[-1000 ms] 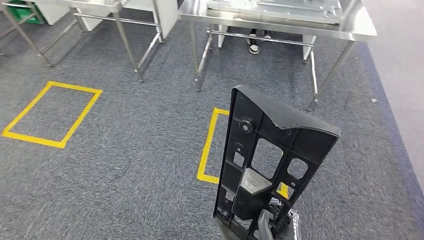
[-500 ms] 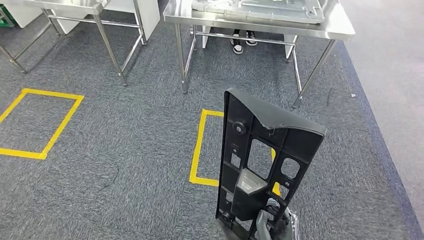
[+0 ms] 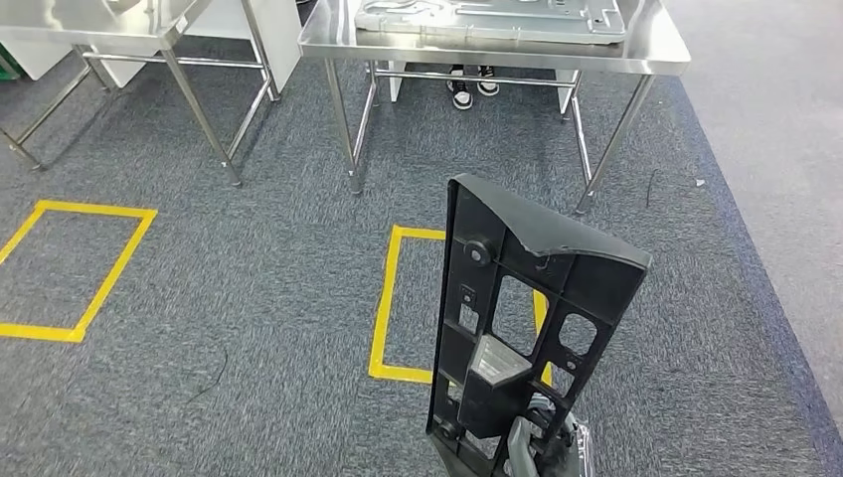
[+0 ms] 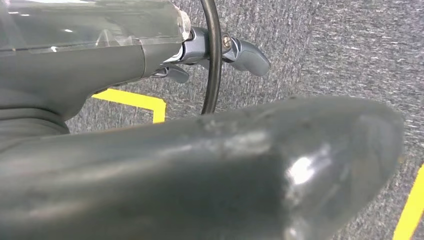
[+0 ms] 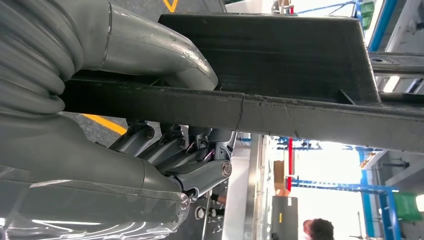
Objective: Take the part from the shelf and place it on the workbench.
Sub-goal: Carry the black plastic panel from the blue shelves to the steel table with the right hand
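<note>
The right hand (image 3: pixel 542 447) gripped the black part (image 3: pixel 527 318) upright, long axis toward 12 o'clock; the left hand's (image 4: pixel 220 50) grip could not be determined.

Part (image 3: pixel 532 318): black plastic bracket with cut-out windows, held upright, slightly tilted, above the carpet.
Grip: right hand (image 3: pixel 542 452) clasps its lower end, apparently.
Table (image 3: pixel 656 55): steel, ahead, well apart.
</note>
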Motion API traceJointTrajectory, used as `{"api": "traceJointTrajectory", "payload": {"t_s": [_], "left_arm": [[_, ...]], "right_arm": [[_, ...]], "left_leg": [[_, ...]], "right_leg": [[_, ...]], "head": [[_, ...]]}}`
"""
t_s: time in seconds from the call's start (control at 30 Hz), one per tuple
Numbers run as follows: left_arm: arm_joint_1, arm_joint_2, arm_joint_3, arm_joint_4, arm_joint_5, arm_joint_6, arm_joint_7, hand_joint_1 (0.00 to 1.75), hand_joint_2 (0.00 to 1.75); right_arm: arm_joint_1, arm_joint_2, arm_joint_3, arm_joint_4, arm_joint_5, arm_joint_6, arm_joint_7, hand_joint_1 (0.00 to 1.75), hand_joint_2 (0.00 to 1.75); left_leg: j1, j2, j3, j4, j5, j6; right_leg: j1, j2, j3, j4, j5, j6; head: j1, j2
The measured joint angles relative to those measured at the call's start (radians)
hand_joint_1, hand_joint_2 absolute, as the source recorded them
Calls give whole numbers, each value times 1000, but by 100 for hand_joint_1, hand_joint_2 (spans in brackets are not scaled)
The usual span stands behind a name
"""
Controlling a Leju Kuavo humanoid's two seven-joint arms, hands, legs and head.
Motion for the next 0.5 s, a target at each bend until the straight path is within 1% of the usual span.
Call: {"api": "traceJointTrajectory", "payload": {"t_s": [0.03, 0.07, 0.1, 0.13, 0.17, 0.2, 0.23, 0.27, 0.3, 0.33, 0.37, 0.4, 0.43, 0.47, 0.5], "left_arm": [[2, 1, 0, 0, 0, 0, 1, 0, 0], [3, 3, 0, 0, 0, -1, 2, 0, 0], [5, 5, 0, 0, 0, -1, 3, 0, 0], [5, 6, 0, 0, -1, -2, 4, 0, 0], [4, 8, 0, 0, -1, -3, 5, 0, 0], [3, 8, 0, 0, -1, -4, 5, 0, 0], [2, 8, 0, 0, -1, -4, 6, 0, 0], [1, 8, 0, 0, -1, -4, 6, 0, 0], [2, 8, 0, 0, -1, -4, 6, 0, 0], [2, 7, 0, 0, -1, -4, 6, 0, 0], [2, 7, 0, 0, -1, -4, 6, 0, 0], [2, 6, 0, 0, -1, -4, 6, 0, 0], [2, 7, 0, 0, -1, -3, 6, 0, 0], [3, 7, 0, 0, -1, -3, 6, 0, 0], [4, 7, 0, 0, -1, -3, 6, 0, 0]], "right_arm": [[0, 0, 1, 2, 0, -1, 0, 175, 175], [0, 0, 2, 4, 0, -1, 0, 175, 175], [0, 0, 3, 6, 0, -1, 0, 175, 175], [-1, 0, 3, 7, 0, -2, 0, 175, 175], [-1, 0, 4, 8, 0, -3, 0, 175, 175], [-2, -1, 5, 8, 0, -5, 1, 175, 175], [-2, -1, 6, 9, 0, -8, 1, 175, 175], [-2, -2, 7, 9, 0, -11, 2, 175, 175], [-2, -3, 7, 9, 0, -14, 2, 175, 175], [-3, -4, 8, 9, 0, -15, 2, 175, 175], [-3, -5, 8, 9, 0, -16, 2, 175, 175], [-3, -6, 8, 9, -1, -17, 2, 175, 175], [-3, -7, 8, 9, -1, -18, 2, 175, 175], [-2, -8, 8, 9, -1, -18, 3, 175, 175], [-1, -9, 8, 9, -1, -19, 3, 175, 175]], "left_leg": [[0, 0, -7, -16, 32, 1], [-1, 0, 4, -68, 81, 4], [-1, -1, 24, -131, 126, 9], [-4, -2, 46, -189, 153, 14], [-7, -3, 62, -230, 165, 19], [-9, -4, 71, -249, 160, 24], [-11, -4, 76, -259, 150, 29], [-9, -5, 83, -264, 146, 35], [-6, -6, 93, -273, 142, 40], [-4, -7, 106, -281, 139, 45], [-1, -7, 120, -288, 134, 49], [-1, -7, 132, -294, 128, 51], [0, -7, 142, -297, 120, 52], [0, -7, 153, -298, 111, 51], [0, -8, 166, -299, 101, 50]], "right_leg": [[1, 4, 12, 0, -10, 0], [2, 7, 27, 0, -20, 2], [2, 9, 41, 0, -32, 5], [4, 10, 52, 2, -43, 10], [5, 11, 58, 2, -52, 16], [6, 12, 63, 2, -57, 23], [7, 12, 65, 5, -56, 30], [7, 12, 66, 10, -53, 35], [7, 11, 63, 27, -49, 41], [6, 9, 47, 59, -48, 46], [4, 7, 18, 107, -56, 51], [1, 5, -22, 165, -72, 57], [-2, 4, -68, 220, -96, 63], [-6, 3, -110, 261, -118, 67], [-8, 2, -140, 276, -129, 71]], "head": [[0, 0], [0, 0], [0, 0], [0, 0], [0, 0], [0, 0], [0, 0], [0, 0], [0, 0], [0, 0], [0, 0], [1, 0], [1, 0], [0, 0], [0, 0]]}}
